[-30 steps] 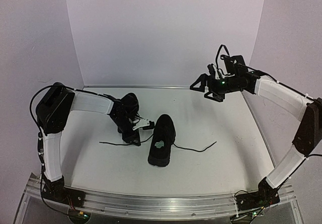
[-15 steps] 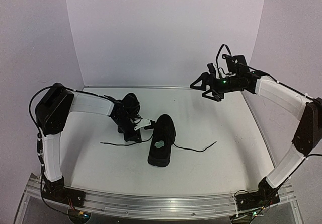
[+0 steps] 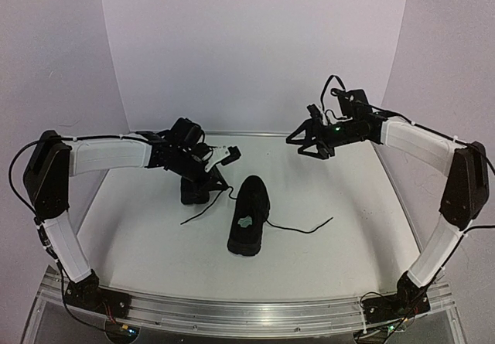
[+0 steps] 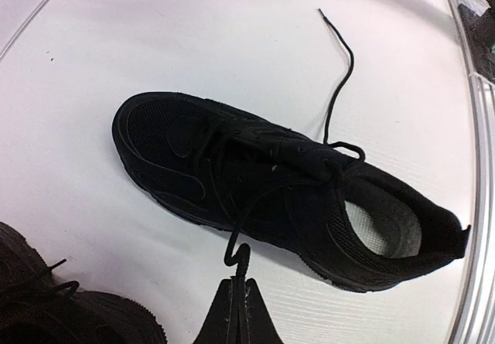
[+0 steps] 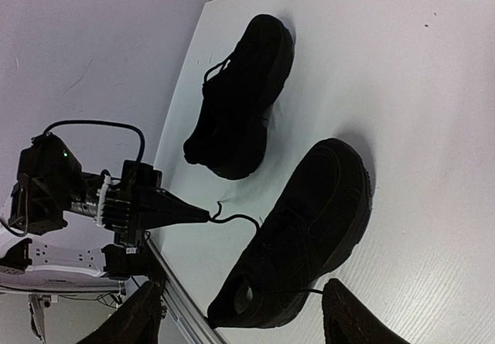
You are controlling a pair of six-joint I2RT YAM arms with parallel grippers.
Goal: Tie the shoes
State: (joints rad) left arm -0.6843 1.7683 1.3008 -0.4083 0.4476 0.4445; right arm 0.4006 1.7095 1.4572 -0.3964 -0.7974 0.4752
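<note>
Looking down from above, we find the shoe with the pale patch (image 3: 249, 205) at the middle of the table (image 3: 340, 189), toe toward twelve o'clock. The second shoe (image 3: 193, 188) sits near its ten o'clock, apart from it. The left gripper (image 3: 230, 154) hangs above the gap between them, its jaws pressed together on the left lace (image 4: 234, 250), pinched at a small kink close to the eyelets. The right lace (image 3: 303, 229) lies loose toward three o'clock. The right gripper (image 3: 309, 139) floats high at one o'clock, fingers spread, holding nothing. We judge the pinch slight: the thin lace could slide out under a pull. A harder pull could drag the light shoe, or draw the lace through the eyelets and shorten the loose end before the right gripper reaches it.
</note>
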